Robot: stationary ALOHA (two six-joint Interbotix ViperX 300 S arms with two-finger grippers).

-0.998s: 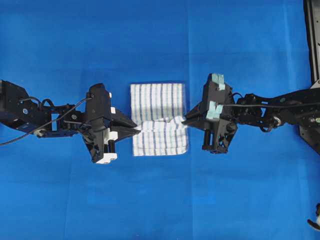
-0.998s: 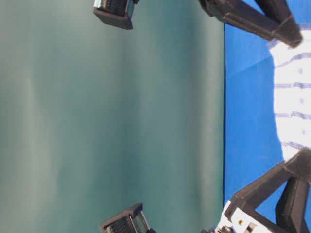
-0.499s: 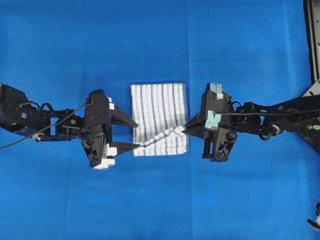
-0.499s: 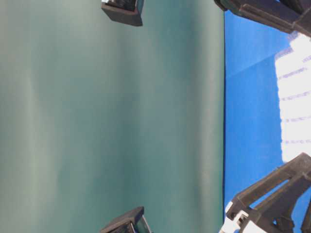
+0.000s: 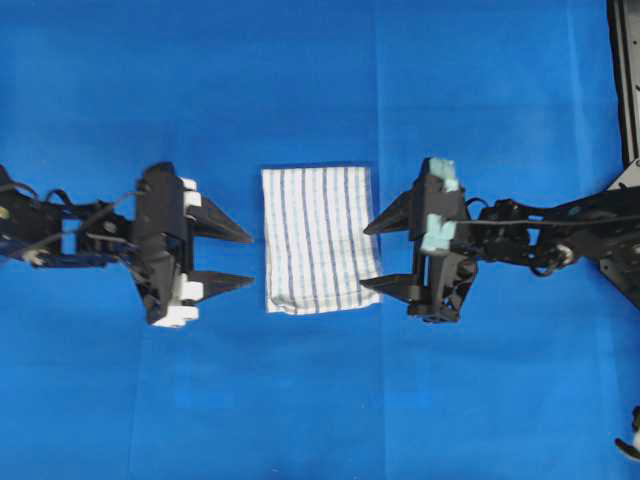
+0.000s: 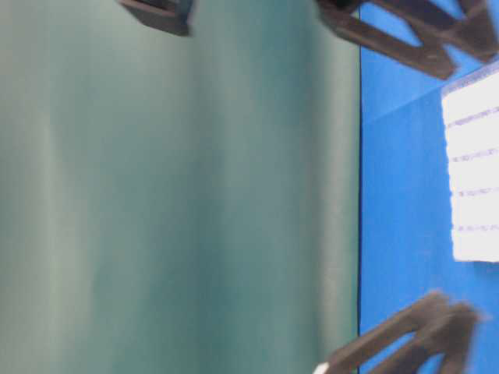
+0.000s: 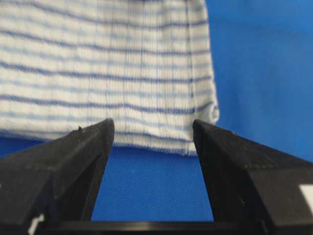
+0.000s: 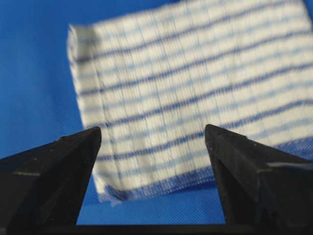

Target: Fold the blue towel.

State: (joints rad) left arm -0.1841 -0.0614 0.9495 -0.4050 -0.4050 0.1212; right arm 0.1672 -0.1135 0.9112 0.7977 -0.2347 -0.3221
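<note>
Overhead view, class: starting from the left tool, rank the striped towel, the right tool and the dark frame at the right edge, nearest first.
1. Striped towel: just right of the left tool, lying flat at centre.
2. Right tool: beyond the towel's far edge.
3. Dark frame: top right corner, farthest.

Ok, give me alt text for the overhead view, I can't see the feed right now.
A folded striped blue towel lies flat in the middle of a blue sheet. The left gripper and right gripper flank it, both open and holding nothing, fingertips pointing at its side edges. The left gripper stands apart from the towel; the right one's fingertips reach its edge.
</note>
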